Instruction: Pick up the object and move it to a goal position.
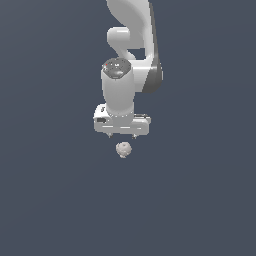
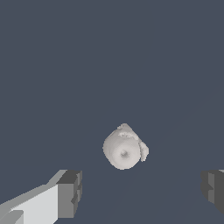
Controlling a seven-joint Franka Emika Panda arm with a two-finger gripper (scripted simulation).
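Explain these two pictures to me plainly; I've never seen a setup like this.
Both are computer renders, not photographs. The exterior view shows a white robot arm pointing down, ending in a two-fingered gripper. Just below it lies a small off-white, faintly mottled ball on a plain dark blue-grey surface. The wrist view comes from a camera on the arm's wrist looking down: the same ball sits ahead of the two grey fingertips, which stand wide apart. Nothing is held.

Ball (image 1: 123,149): off-white, greyish-beige, faintly mottled. Arm (image 1: 120,90): white, with dark grey bands at the joints and a dark grey cap showing a small red mark. Gripper (image 2: 140,192): white body, dark grey pads (image 2: 69,192). Ground (image 1: 50,200): plain slate blue-grey, no pattern.
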